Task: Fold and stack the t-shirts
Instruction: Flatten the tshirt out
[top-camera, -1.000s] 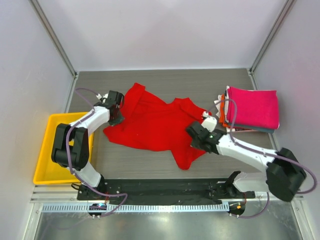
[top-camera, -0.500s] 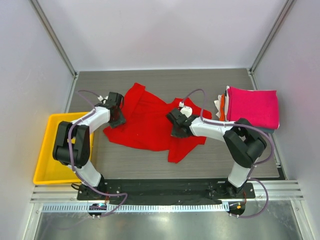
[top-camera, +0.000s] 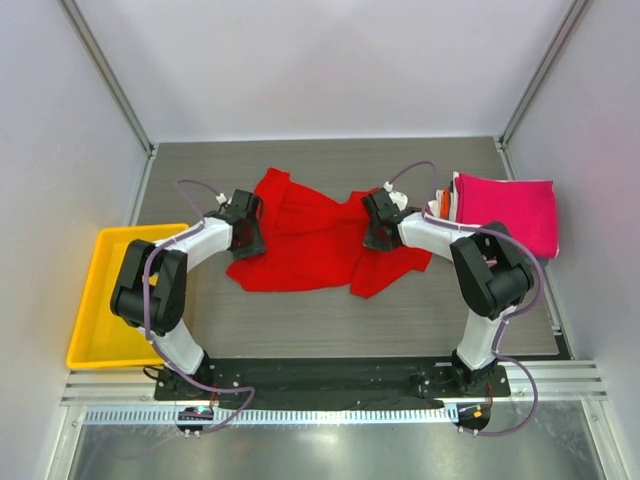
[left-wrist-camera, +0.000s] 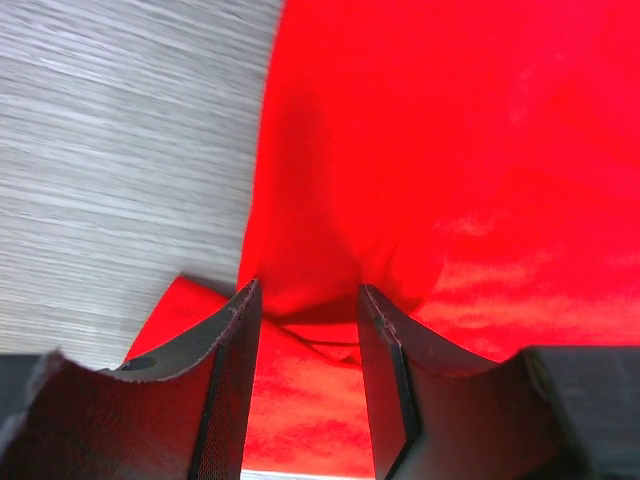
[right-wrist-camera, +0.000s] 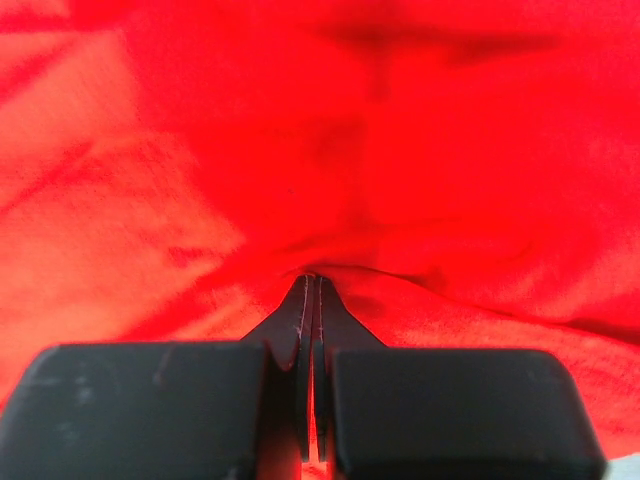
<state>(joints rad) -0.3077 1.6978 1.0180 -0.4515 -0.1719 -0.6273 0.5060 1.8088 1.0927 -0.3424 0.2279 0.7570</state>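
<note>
Right gripper (right-wrist-camera: 310, 280), clamped on red t-shirt (top-camera: 300, 240), has dragged hem toward left gripper (left-wrist-camera: 305, 300), part open at opposite edge; cloth bunches between: fold begun.

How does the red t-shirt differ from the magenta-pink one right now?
The red t-shirt lies unfolded and rumpled; the magenta-pink t-shirt is a neat folded rectangle. The red one lies directly on the table; the magenta-pink one tops a stack at the right. Both are plain-coloured.
</note>
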